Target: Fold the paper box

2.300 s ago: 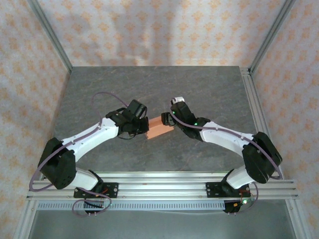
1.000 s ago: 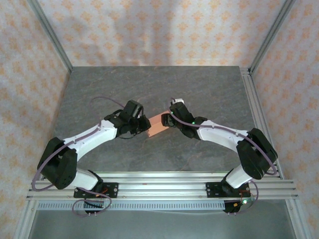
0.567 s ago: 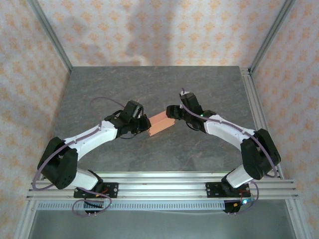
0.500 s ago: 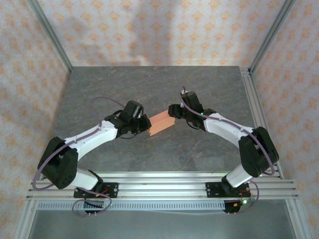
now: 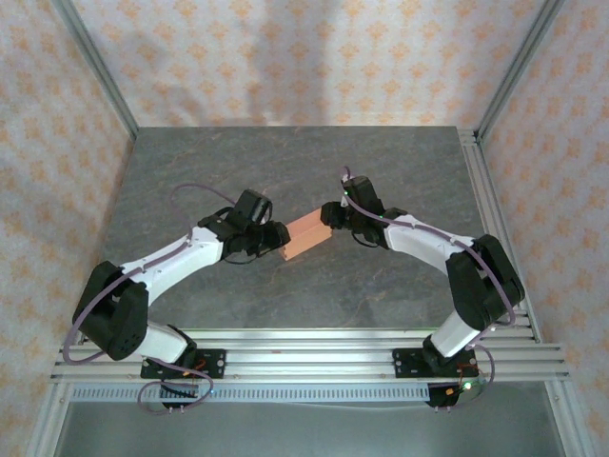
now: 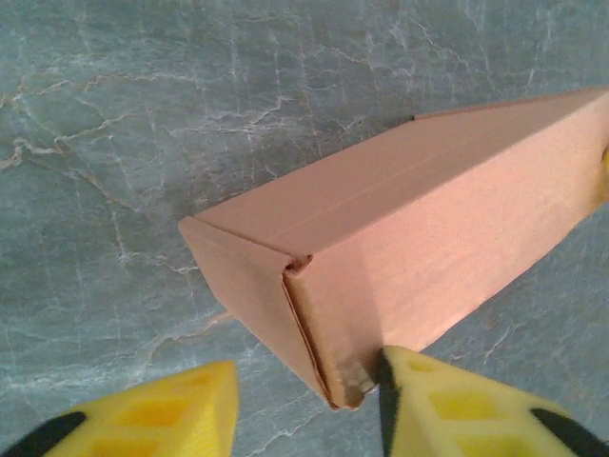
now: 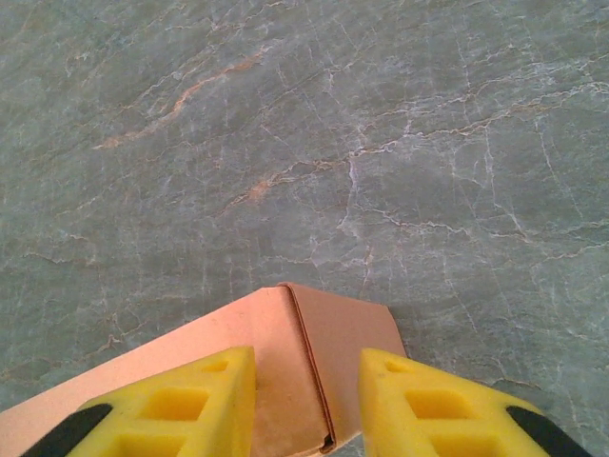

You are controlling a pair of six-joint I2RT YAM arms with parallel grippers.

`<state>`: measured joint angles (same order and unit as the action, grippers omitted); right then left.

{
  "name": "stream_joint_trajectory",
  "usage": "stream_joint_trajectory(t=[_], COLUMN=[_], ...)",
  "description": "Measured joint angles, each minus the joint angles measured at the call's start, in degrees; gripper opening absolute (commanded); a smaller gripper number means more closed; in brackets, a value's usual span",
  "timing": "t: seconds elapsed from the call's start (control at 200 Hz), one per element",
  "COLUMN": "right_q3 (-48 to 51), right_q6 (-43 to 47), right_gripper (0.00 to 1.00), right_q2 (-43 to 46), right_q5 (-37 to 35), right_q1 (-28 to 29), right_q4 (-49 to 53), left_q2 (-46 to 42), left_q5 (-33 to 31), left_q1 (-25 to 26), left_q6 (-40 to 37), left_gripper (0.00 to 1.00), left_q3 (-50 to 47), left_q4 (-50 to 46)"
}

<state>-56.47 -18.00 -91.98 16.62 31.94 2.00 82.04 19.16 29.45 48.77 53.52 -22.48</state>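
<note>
The paper box (image 5: 306, 235) is a closed salmon-orange oblong lying on the grey table between my two grippers. My left gripper (image 5: 274, 236) sits at its left end. In the left wrist view the box (image 6: 419, 219) fills the middle. The left gripper (image 6: 306, 364) is open: one yellow fingertip (image 6: 428, 400) touches the box's lower corner, and the other fingertip (image 6: 162, 414) stands clear of it. My right gripper (image 5: 333, 215) is at the box's right end. In the right wrist view the right gripper (image 7: 306, 357) is part open over the box end (image 7: 314, 371), with its fingertips apart.
Grey marbled tabletop (image 5: 285, 162) spreads out behind the box. Aluminium frame rails (image 5: 495, 219) run along the right side and the near edge. Patterned walls enclose the table on three sides.
The right gripper has swung round to the box's right end and partly closed over it. The left gripper's jaws have opened off the left end. The box has barely shifted.
</note>
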Motion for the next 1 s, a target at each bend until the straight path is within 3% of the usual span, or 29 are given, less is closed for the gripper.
stream_joint_trajectory(t=[0.2,0.32,0.5,0.626,0.796,1.001], right_q3=[0.0,0.0,0.0,0.0,-0.4,-2.0], right_q6=[0.0,0.0,-0.4,-0.5,-0.5,-0.5], right_gripper=[0.32,0.24,0.07,0.06,0.4,0.73], right_q2=[-0.1,-0.2,-0.5,-0.4,-0.4,-0.2], right_q5=[0.2,0.1,-0.1,-0.1,0.6,0.9], right_q1=[0.0,-0.1,-1.1,-1.4,-1.1,-0.3], right_q4=[-0.1,-0.5,-1.4,-1.6,-1.0,3.1], left_q2=[0.1,0.1,1.0,0.9,1.3,1.7], left_q5=[1.6,2.3,3.2,3.4,2.1,-2.4], left_q1=[-0.2,-0.4,-0.7,-1.0,-0.9,-1.0], left_q6=[0.3,0.8,0.8,0.7,-2.1,-9.9], left_gripper=[0.09,0.0,0.0,0.0,0.51,0.84], left_q3=[-0.7,-2.1,-3.9,-4.1,-0.8,7.0], left_q4=[2.4,5.6,10.0,10.8,5.7,-5.1])
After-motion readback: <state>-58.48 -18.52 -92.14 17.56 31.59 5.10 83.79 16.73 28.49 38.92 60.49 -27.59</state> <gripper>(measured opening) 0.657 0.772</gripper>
